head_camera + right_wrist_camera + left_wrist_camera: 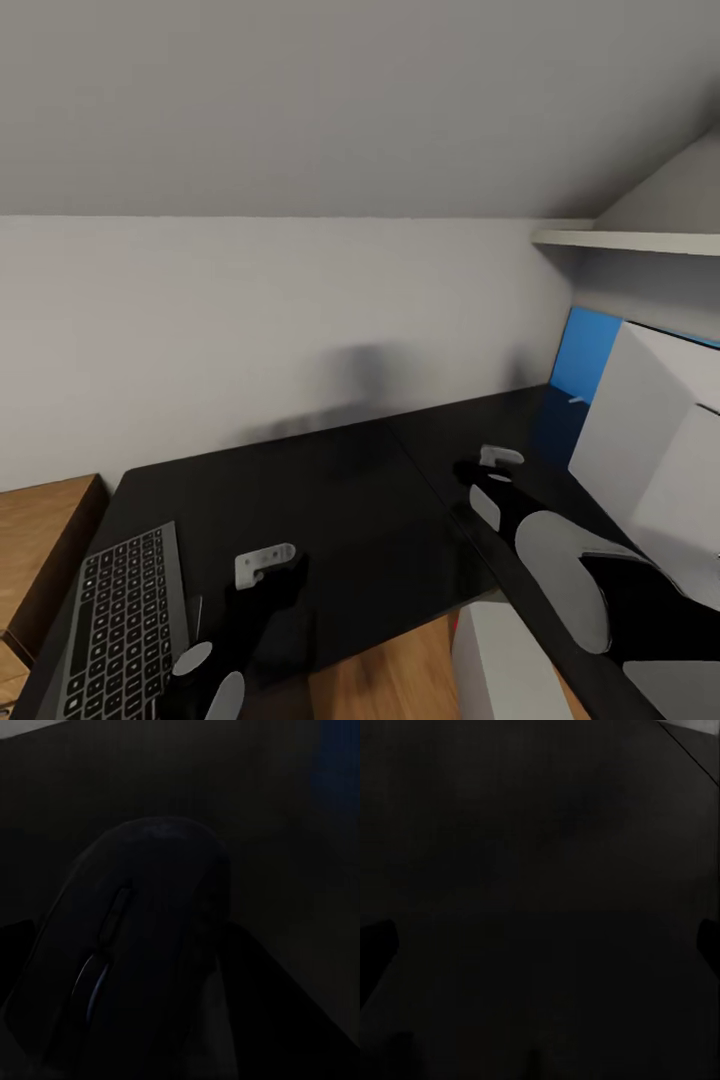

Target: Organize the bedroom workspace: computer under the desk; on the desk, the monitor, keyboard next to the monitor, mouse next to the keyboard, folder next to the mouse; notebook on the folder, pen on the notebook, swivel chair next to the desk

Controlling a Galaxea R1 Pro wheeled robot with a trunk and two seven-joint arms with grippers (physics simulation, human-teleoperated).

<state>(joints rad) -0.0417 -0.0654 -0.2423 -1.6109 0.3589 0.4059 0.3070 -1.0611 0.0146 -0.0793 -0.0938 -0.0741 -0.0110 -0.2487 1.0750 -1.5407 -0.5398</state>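
Leftmost, a slim grey keyboard with black keys [125,620] lies at the left end of the glossy black worktop [350,500]. Beside it the left gripper [268,575] hovers low; whether its fingers are apart cannot be told. Farther right, the right gripper [480,475] has its fingers clamped on a small dark rounded mouse [135,945], near a bright blue panel [585,355].

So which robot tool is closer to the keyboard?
The left tool, right beside the keyboard at the desk's near edge. The right tool is much farther along, toward the blue panel.
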